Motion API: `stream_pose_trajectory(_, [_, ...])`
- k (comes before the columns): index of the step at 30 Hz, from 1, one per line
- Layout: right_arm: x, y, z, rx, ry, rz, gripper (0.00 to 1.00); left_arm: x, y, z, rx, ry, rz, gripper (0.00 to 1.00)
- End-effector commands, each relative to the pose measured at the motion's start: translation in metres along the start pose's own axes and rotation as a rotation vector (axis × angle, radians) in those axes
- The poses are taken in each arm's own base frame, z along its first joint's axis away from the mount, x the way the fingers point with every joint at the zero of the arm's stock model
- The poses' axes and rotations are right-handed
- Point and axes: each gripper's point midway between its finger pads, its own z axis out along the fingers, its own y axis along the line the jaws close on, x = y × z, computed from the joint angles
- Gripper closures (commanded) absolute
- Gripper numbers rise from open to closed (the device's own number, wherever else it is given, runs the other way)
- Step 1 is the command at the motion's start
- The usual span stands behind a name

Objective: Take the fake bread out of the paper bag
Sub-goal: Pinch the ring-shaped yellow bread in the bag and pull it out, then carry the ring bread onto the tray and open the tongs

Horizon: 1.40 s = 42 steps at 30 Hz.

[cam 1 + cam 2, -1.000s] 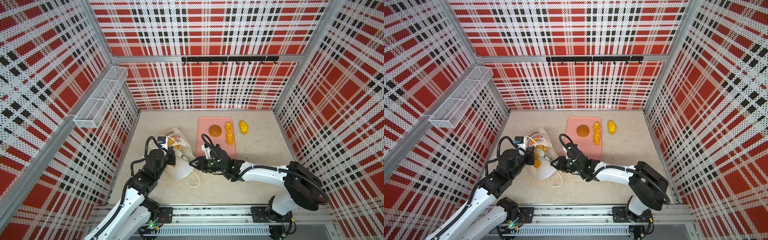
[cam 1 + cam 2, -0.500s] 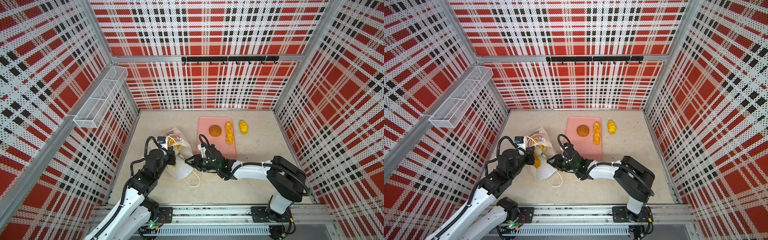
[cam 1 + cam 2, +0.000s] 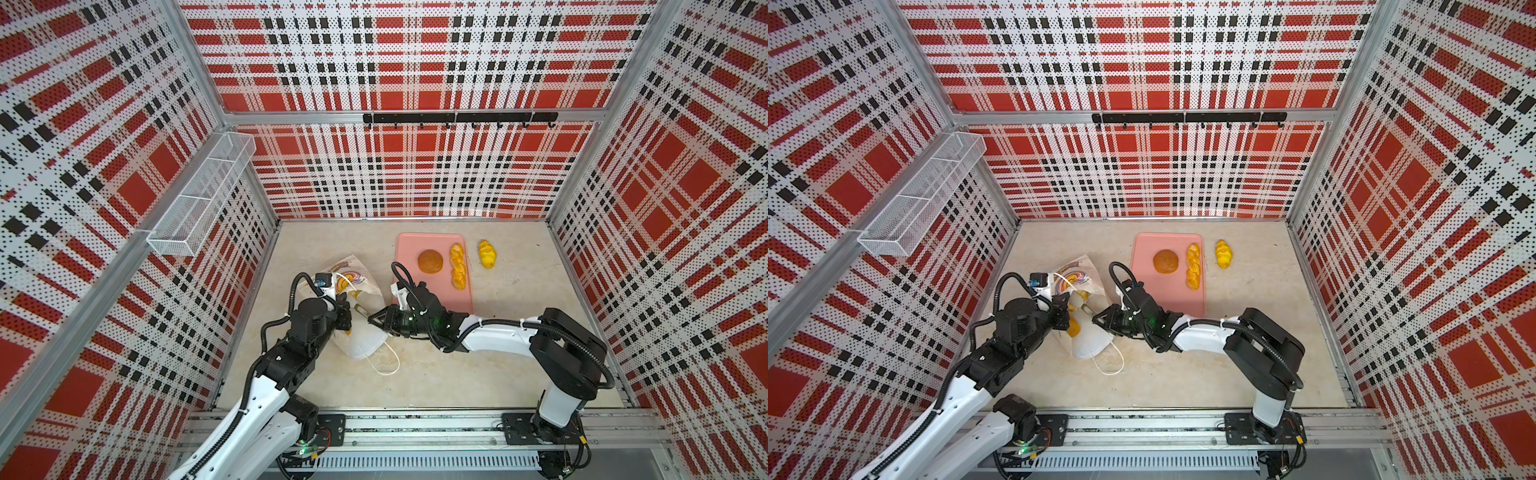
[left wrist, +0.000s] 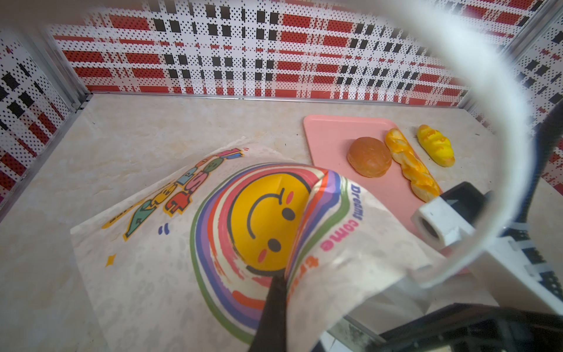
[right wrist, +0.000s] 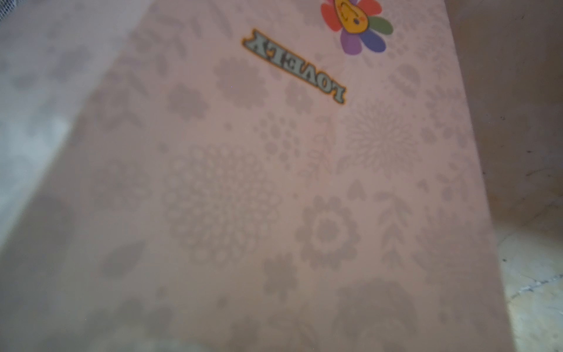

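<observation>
At the desk's near left: left gripper [image 3: 344, 308], jaws clenched on the rim of the paper bag [image 3: 368, 338], pinching paper to hold the mouth up. The left wrist view shows one dark jaw tucked into a fold by the rainbow print. The bag stands on the desk [image 3: 519, 332], one cord handle [image 3: 388, 365] trailing loose toward the near edge. In the mouth, fake bread [image 3: 1074, 328] shows as an orange piece with a paler yellow scrap close by; how many remain inside I cannot count.

Right gripper [image 3: 375, 320] sits at the bag's right flank, by the mouth. Its wrist view is all bag paper, but those jaws are parted a little, holding tongs.

Step in hand, as I read it: going in for the next bread. The next move calls for the tongs, already inside the bag, to lift a piece out.

Tally:
- Bag: one.
- Pink tray [image 3: 409, 249]: one.
- Breads out: three. Round bun [image 3: 430, 262] and braided stick [image 3: 458, 266] lie on the tray; yellow loaf [image 3: 487, 253] lies on bare desk just beside it.
</observation>
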Motion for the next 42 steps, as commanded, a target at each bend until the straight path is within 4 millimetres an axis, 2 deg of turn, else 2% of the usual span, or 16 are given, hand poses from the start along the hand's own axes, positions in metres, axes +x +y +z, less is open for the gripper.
stream_pose_trajectory(1, [0.016, 0.043, -0.027, -0.102, 0.087, -0.124, 1.0, -0.005, 0.004, -0.003, -0.017, -0.02, -0.027, 1.0])
stream_pose_trajectory(8, [0.05, 0.048, -0.086, -0.037, 0.176, -0.236, 1.0, -0.006, 0.01, -0.003, -0.048, -0.025, -0.031, 1.0])
stream_pose_trajectory(10, [0.055, 0.042, -0.104, 0.007, 0.186, -0.253, 1.0, -0.007, 0.011, -0.003, -0.051, -0.026, -0.038, 1.0])
stream_pose_trajectory(16, [0.069, 0.057, -0.154, 0.034, 0.231, -0.314, 1.0, -0.006, 0.02, -0.007, -0.096, -0.029, -0.039, 1.0])
stream_pose_trajectory(20, [0.079, 0.059, -0.193, 0.109, 0.27, -0.358, 1.0, -0.009, 0.026, -0.01, -0.124, -0.044, -0.05, 1.0])
stream_pose_trajectory(24, [0.08, 0.052, -0.232, 0.23, 0.27, -0.393, 1.0, -0.011, 0.029, -0.011, -0.13, -0.053, -0.057, 1.0])
stream_pose_trajectory(29, [0.06, 0.044, -0.272, 0.412, 0.212, -0.425, 1.0, -0.012, 0.028, -0.012, -0.122, -0.057, -0.06, 1.0])
stream_pose_trajectory(32, [0.04, 0.029, -0.282, 0.49, 0.171, -0.382, 1.0, -0.012, 0.026, -0.013, -0.112, -0.056, -0.062, 1.0])
stream_pose_trajectory(35, [0.022, 0.013, -0.284, 0.54, 0.16, -0.345, 1.0, -0.012, 0.025, -0.014, -0.103, -0.058, -0.062, 1.0])
stream_pose_trajectory(42, [-0.019, -0.016, -0.259, 0.589, 0.17, -0.318, 1.0, -0.011, 0.022, -0.015, -0.088, -0.06, -0.063, 1.0])
